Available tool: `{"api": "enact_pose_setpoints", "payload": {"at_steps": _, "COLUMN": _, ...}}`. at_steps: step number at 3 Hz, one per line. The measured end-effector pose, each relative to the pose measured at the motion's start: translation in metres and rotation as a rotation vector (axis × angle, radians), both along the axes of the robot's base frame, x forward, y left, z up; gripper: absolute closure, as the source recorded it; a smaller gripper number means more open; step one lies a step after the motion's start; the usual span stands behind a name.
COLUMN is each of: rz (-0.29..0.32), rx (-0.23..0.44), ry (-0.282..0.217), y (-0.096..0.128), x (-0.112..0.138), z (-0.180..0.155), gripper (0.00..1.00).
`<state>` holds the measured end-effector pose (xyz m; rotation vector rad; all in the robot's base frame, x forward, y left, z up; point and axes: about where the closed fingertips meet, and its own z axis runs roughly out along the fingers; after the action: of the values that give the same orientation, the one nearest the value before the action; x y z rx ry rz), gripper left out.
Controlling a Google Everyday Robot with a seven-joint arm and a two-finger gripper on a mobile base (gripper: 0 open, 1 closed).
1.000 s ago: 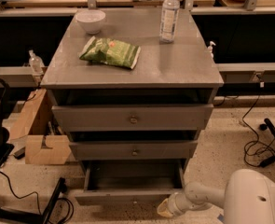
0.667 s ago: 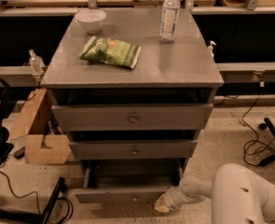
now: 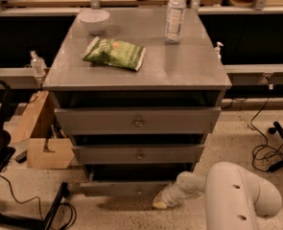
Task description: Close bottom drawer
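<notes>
Cabinet (image 3: 189,73) in grey is seen in the camera view, with three drawers. The bottom drawer (image 3: 117,188), lowest and narrowest, is pulled slightly out just above the floor. The gripper (image 3: 163,200) is held low at the right end of its front; whether it is spread or pressed together cannot be told. A green bag (image 3: 114,53), a bowl (image 3: 94,20) and a bottle (image 3: 175,13) are set on top.
</notes>
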<state>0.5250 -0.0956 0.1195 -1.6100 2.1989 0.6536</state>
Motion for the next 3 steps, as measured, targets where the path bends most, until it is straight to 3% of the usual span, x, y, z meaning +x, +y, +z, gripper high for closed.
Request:
{"api": "enact_pose_setpoints", "payload": {"at_steps": 1, "rz": 0.0, "rx": -0.001, "ry": 0.001, "y": 0.001, "x": 0.001, "z": 0.001, "gripper": 1.0}}
{"api": "enact_pose_setpoints", "payload": {"at_steps": 2, "rz": 0.003, "rx": -0.017, "ry": 0.011, "y": 0.028, "x": 0.042, "z": -0.003, "gripper": 1.0}}
{"api": "enact_pose_setpoints", "payload": {"at_steps": 3, "rz": 0.003, "rx": -0.017, "ry": 0.011, "y": 0.028, "x": 0.039, "z": -0.001, "gripper": 1.0}}
